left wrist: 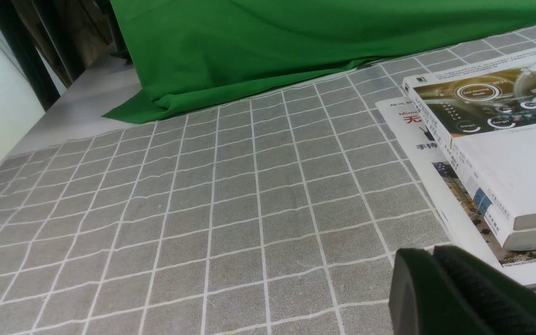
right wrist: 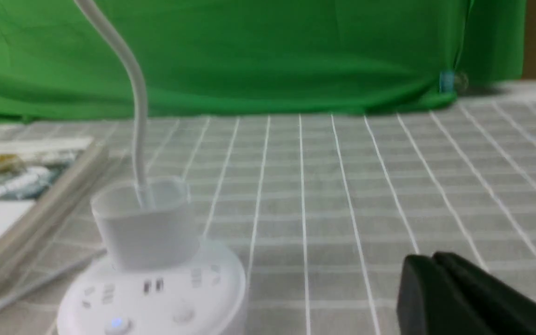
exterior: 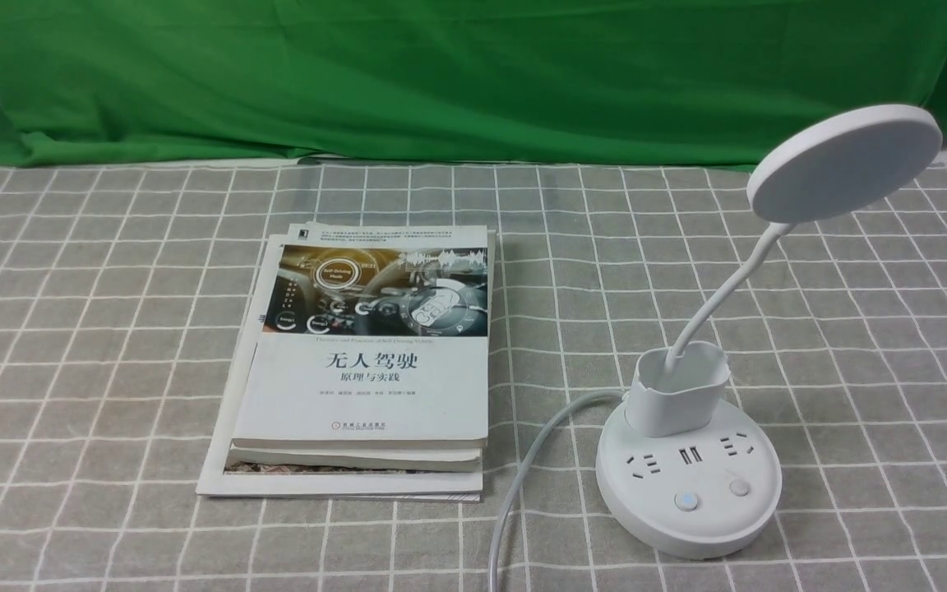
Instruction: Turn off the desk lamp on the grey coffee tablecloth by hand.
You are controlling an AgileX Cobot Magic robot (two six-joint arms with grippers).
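While our left gripper (left wrist: pixel 428 253) and right gripper (right wrist: pixel 431 260) both look closed, with nothing seen between their tips, we see the white desk lamp (exterior: pixel 691 485) standing on the right side of the grey tablecloth (exterior: pixel 145 329). Left of it, we see its cord (exterior: pixel 523 477), then stacked books (exterior: pixel 367 386). Behind hangs green cloth (exterior: pixel 482 78).

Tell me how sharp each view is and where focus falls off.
Front view: crisp, small print on the top book readable; left wrist view: cloth grid sharp, but the dark left gripper soft up close; right wrist view: blurred overall, the lamp and right gripper both soft-edged.
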